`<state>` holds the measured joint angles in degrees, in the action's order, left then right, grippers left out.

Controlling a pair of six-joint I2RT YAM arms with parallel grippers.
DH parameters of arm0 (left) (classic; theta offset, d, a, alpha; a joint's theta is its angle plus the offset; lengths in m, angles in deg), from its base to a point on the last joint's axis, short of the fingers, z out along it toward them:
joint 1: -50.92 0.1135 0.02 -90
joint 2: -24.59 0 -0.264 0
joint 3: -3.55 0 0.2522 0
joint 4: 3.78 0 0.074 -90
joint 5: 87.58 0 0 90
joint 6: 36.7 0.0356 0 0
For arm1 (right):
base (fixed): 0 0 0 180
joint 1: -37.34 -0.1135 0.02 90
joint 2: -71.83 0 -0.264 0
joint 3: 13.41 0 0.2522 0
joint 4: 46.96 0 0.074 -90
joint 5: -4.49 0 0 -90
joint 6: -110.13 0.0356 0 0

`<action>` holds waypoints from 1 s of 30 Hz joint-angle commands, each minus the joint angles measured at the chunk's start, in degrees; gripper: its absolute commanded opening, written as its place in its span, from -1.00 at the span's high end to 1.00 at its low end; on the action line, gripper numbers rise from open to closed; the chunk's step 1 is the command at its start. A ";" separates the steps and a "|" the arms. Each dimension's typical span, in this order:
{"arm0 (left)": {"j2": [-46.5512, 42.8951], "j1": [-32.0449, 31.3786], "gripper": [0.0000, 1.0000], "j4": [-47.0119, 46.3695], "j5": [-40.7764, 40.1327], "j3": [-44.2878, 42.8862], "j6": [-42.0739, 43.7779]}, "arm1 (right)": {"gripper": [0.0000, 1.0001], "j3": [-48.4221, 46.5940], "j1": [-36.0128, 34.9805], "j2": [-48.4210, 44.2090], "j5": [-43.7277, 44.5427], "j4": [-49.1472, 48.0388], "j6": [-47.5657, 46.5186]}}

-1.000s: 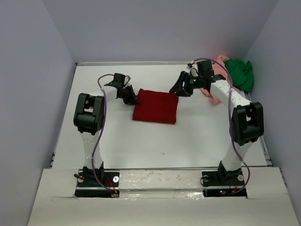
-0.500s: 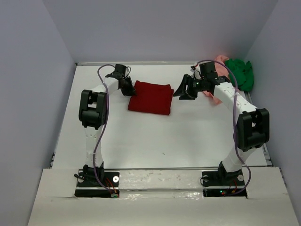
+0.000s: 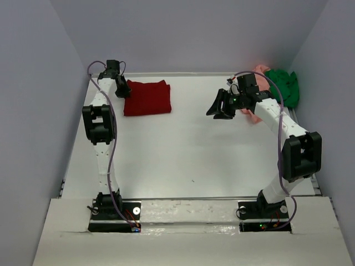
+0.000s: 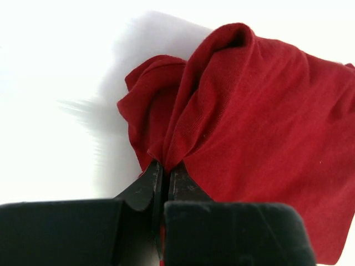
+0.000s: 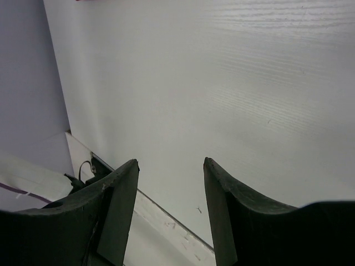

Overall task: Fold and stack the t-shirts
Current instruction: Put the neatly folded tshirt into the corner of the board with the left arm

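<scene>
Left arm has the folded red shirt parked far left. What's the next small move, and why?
Probably open the left gripper and let go: the dark red shirt lies folded near the far-left corner of the table, and the shut fingers only bunch its edge. The right gripper hangs open and empty near the crumpled salmon pink shirt.

A white table [image 3: 183, 149] is taking up the whole middle of the scene. 3 plain lavender-grey walls are closing it in: the far wall [image 3: 188, 33], the left wall [image 3: 33, 111] and the right wall [image 3: 335, 55]. A white board [image 3: 188, 246] is lying across the near edge. Soft, even light is giving only faint shadows.
</scene>
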<state>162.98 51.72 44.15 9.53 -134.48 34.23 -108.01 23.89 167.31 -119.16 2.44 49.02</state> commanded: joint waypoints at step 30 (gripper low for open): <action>4.44 10.98 0.85 -9.64 -22.23 -16.44 10.46 | -0.13 -2.04 0.36 -4.17 -2.38 7.52 -1.81</action>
<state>171.02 62.28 39.32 -7.78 -149.08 43.87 -108.01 23.89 164.82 -120.10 9.31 47.97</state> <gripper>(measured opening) 0.092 0.562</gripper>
